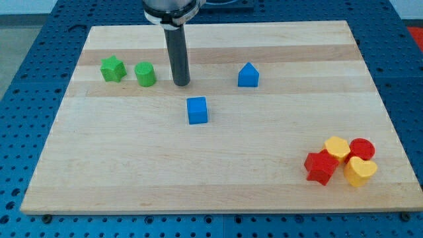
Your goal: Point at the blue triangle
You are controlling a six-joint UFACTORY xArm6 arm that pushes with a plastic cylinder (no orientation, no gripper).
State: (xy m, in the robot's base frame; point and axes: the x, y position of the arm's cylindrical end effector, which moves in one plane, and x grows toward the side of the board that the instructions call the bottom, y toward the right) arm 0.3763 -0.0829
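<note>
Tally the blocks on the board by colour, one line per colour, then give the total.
Green: 2, a star and a cylinder
Blue: 2, a cube and the blue triangle
Red: 2, a star and a cylinder
Yellow: 2, a hexagon and a heart
Total: 8 blocks

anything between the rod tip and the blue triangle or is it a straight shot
Nothing visible blocks it. My tip sits toward the view's left of the blue triangle, with only bare board between them. The blue cube lies below that line, toward the view's bottom, and the green cylinder is on the tip's other side.
</note>
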